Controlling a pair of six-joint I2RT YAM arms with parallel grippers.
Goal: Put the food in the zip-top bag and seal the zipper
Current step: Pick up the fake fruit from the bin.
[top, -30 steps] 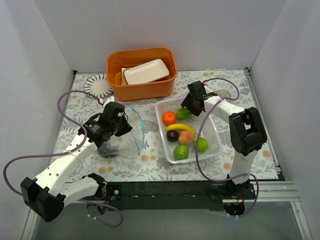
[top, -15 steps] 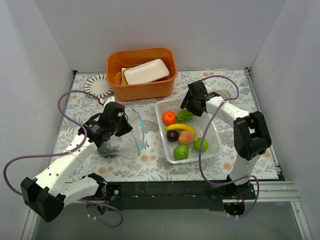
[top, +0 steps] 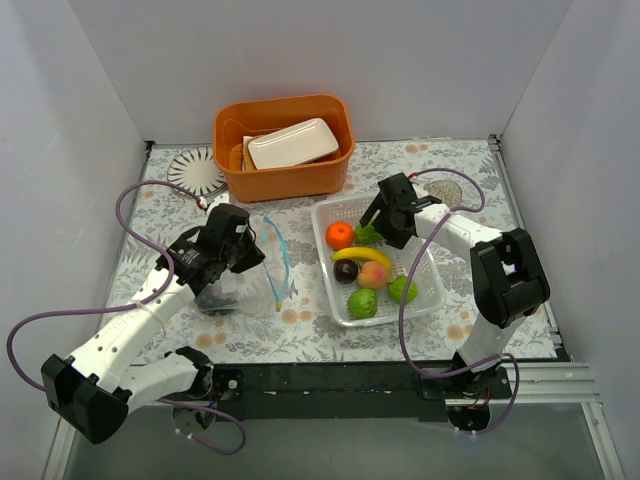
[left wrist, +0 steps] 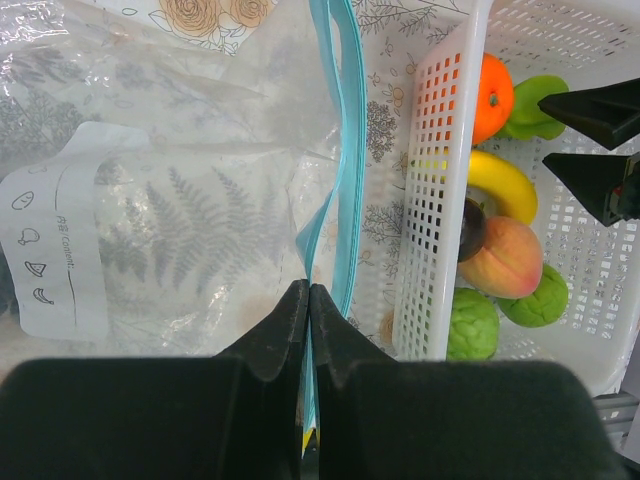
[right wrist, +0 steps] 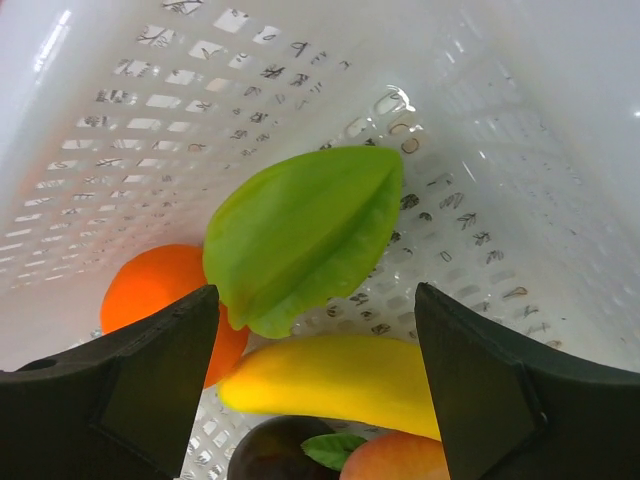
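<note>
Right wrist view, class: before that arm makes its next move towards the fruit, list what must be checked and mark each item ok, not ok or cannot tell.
1. Right gripper open: ok, its jaws stand wide apart, with the green leaf between them in this view.
2. Leaf free to take: ok, nothing lies over it.
3. Fingers clear of the white basket wall: cannot tell.
4. Left gripper shut on the zip-top bag at its zipper: ok.
5. Bag mouth open wide enough for the leaf: cannot tell.
</note>
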